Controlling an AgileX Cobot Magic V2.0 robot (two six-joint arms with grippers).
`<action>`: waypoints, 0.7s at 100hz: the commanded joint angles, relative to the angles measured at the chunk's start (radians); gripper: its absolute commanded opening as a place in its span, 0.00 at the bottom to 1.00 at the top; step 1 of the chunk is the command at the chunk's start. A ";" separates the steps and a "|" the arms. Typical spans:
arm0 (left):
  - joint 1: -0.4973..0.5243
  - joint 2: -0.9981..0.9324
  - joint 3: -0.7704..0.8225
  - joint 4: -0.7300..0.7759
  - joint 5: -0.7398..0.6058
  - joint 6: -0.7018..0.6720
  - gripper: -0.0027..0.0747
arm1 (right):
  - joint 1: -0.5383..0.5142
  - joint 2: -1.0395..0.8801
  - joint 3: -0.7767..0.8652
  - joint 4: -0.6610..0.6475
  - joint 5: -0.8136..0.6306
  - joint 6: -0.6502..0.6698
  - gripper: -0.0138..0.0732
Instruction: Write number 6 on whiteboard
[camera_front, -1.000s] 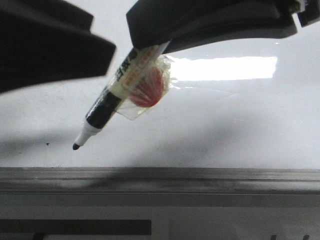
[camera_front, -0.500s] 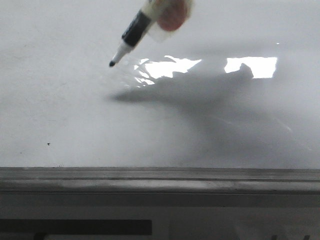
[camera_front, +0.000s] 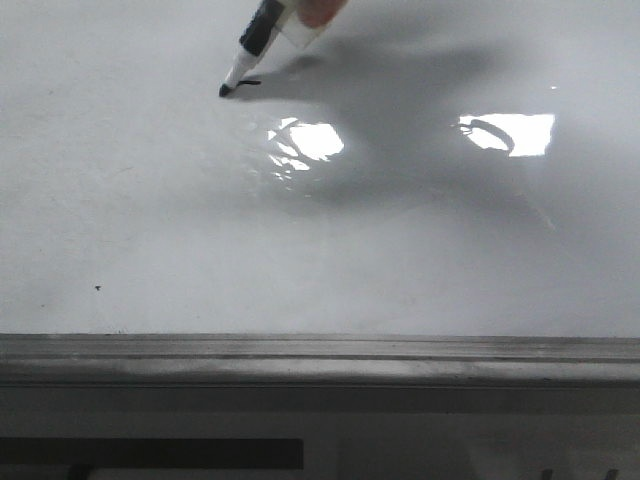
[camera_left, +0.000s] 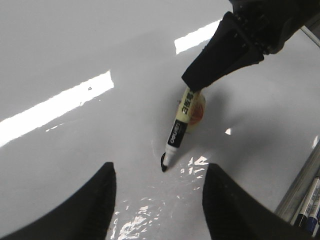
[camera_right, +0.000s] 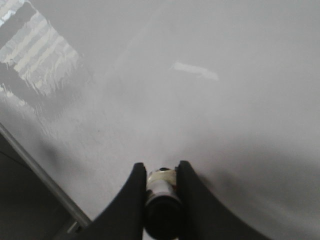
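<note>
The whiteboard (camera_front: 400, 250) is glossy white-grey with bright reflections. My right gripper (camera_left: 194, 84) is shut on a black-and-cream marker (camera_left: 179, 131), also seen end-on in the right wrist view (camera_right: 161, 192) between the fingers of the right gripper (camera_right: 160, 169). The marker (camera_front: 250, 45) leans in from the top of the front view, tip on the board. A short black stroke (camera_front: 250, 83) lies at the tip, also in the left wrist view (camera_left: 162, 161). A whole number 6 is not in view. My left gripper (camera_left: 160, 200) hovers open and empty, well back from the tip.
A grey metal frame strip (camera_front: 320, 360) runs along the board's near edge. A tiny black dot (camera_front: 97, 288) sits at the lower left of the board. Spare markers (camera_left: 307, 210) lie in a tray beyond the board's edge. A reddish piece in clear tape (camera_left: 197, 107) clings to the marker.
Both arms have left the front view. The marker has moved farther across the board and come down; its tip now touches and a short black stroke has appeared.
</note>
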 joint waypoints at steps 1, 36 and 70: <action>0.004 0.009 -0.034 -0.011 -0.062 -0.003 0.51 | 0.003 0.034 -0.021 -0.021 0.022 -0.020 0.08; 0.004 0.009 -0.034 -0.011 -0.029 -0.003 0.51 | 0.025 -0.001 0.040 -0.074 0.067 -0.020 0.09; 0.004 0.009 -0.034 -0.011 -0.029 -0.003 0.51 | 0.059 0.078 -0.073 -0.087 0.066 -0.030 0.09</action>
